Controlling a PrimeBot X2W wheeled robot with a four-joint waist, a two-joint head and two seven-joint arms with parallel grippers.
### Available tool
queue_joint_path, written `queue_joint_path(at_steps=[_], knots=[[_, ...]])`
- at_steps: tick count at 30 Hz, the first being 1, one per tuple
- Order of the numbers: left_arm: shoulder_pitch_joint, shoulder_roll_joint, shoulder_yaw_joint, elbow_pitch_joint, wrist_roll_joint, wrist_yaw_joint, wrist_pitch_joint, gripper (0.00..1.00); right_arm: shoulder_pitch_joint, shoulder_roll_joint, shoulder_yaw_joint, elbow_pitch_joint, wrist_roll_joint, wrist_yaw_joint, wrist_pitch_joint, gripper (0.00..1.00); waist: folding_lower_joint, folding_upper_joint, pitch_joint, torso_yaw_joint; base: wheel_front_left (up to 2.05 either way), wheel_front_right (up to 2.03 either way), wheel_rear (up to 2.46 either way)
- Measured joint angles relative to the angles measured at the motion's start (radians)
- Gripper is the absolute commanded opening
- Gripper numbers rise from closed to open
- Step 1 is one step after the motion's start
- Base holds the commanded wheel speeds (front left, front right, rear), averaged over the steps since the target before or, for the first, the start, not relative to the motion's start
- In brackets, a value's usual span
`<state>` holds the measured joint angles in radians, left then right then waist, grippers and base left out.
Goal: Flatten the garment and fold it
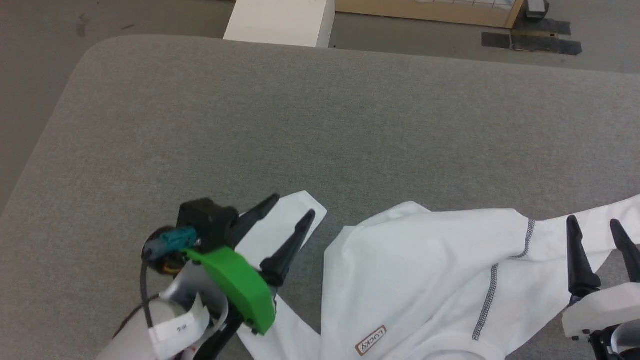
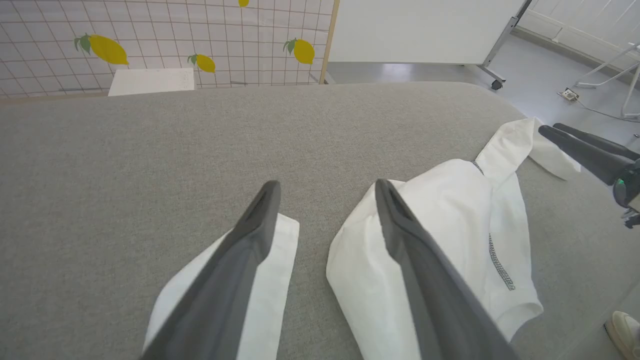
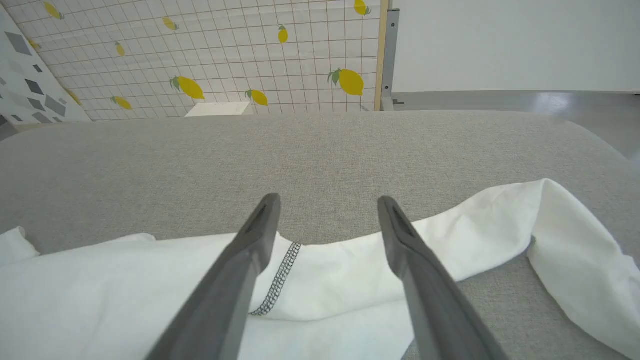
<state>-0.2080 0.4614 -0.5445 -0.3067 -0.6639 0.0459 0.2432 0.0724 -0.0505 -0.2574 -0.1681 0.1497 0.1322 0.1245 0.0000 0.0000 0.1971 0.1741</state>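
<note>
on your far left, the left gripper (image 1: 293,206) hovers well above the grey table (image 1: 300,110), its two dark fingers spread apart and gripping nothing. in the left wrist view you can see the same gripper (image 2: 326,184) with bare table between its tips. a flat strip of the garment (image 1: 425,260), a sleeve (image 1: 270,232), lies on the table under and between those fingers. the fingers do not touch the cloth.

moving right, a wedge of bare table separates the sleeve from the main bulk of the white garment, which lies rumpled and folded over on itself along the table's near edge. a small label (image 1: 371,340) reading "lucky" shows near the bottom of the head view. right of it, a grey zigzag seam (image 1: 492,290) curves up across the cloth.

further right, the right gripper (image 1: 592,220) hovers over the garment's other end, its fingers also spread with nothing between them. in the right wrist view, the gripper (image 3: 327,199) points across the seam (image 3: 280,280), and the cloth trails off to the right in a loose fold. a white box (image 1: 280,20) stands beyond the table's far edge.
</note>
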Motion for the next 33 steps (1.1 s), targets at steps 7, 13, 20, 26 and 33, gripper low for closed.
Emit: queue_joint_path(at_steps=[7,13,20,26,33], knots=[[-0.275,-0.099,-0.119,0.266,0.077,-0.102,0.058,1.00,-0.023,0.000,0.007,-0.022,-0.008,0.000,-0.002,1.00,0.0000,0.0000,0.054,-0.037,0.00,0.00,0.00],[-0.390,-0.159,-0.217,0.438,0.072,-0.152,0.144,1.00,-0.033,0.000,0.000,-0.034,-0.010,0.000,-0.001,1.00,0.0001,0.0000,0.086,-0.085,0.00,0.00,0.00],[-0.452,-0.183,-0.295,0.596,0.054,-0.169,0.195,1.00,-0.033,0.000,0.015,-0.029,-0.008,0.000,-0.004,1.00,0.0000,0.0000,0.118,-0.135,0.00,0.00,0.00],[-0.495,-0.194,-0.340,0.703,0.047,-0.169,0.216,1.00,-0.035,0.000,0.019,-0.028,-0.008,0.000,-0.010,1.00,0.0000,0.0000,0.142,-0.160,0.00,0.00,0.00],[-0.549,-0.185,-0.423,0.724,0.003,-0.171,0.214,0.00,-0.052,0.000,0.021,-0.027,-0.008,0.000,-0.011,1.00,0.0000,0.0000,0.152,-0.171,0.00,0.00,0.00]])
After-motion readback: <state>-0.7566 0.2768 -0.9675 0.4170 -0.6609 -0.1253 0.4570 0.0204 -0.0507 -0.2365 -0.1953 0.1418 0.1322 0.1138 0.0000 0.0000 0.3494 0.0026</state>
